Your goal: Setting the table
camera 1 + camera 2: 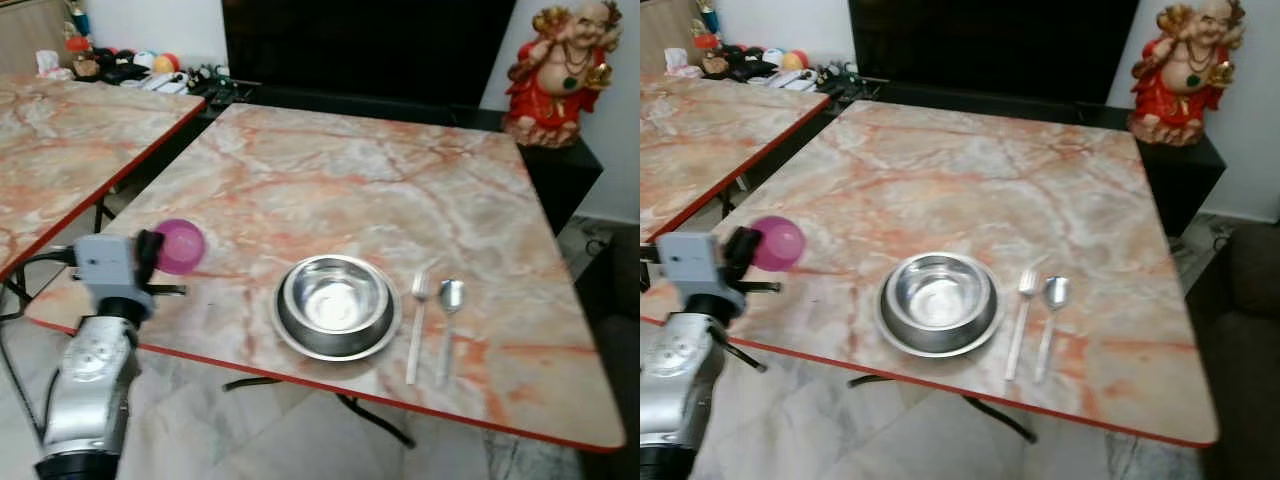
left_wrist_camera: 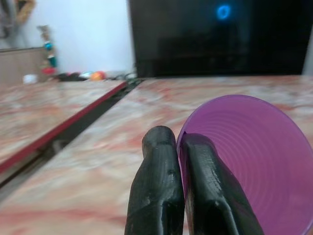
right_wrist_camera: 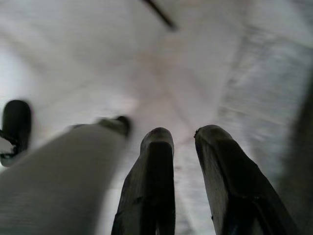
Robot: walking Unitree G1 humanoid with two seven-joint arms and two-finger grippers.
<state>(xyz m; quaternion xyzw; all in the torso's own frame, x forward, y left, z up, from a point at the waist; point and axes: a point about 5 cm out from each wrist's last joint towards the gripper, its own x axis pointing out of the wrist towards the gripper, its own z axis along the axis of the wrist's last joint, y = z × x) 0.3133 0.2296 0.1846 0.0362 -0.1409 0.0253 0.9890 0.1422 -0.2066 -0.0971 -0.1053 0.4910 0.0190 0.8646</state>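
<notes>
Purple cup pinched at its rim by left gripper over table edge, bowl beside, right gripper slightly parted, nothing held.

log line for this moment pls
left gripper: shut on purple cup rim, above table left edge | right gripper: idle, open | bowl on plate, fork, spoon: placed

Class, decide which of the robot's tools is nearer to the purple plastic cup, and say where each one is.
Left. The left tool is shut on the purple plastic cup's rim, above the marble table's near-left corner. The right tool hangs over pale floor, away from the cup.
</notes>
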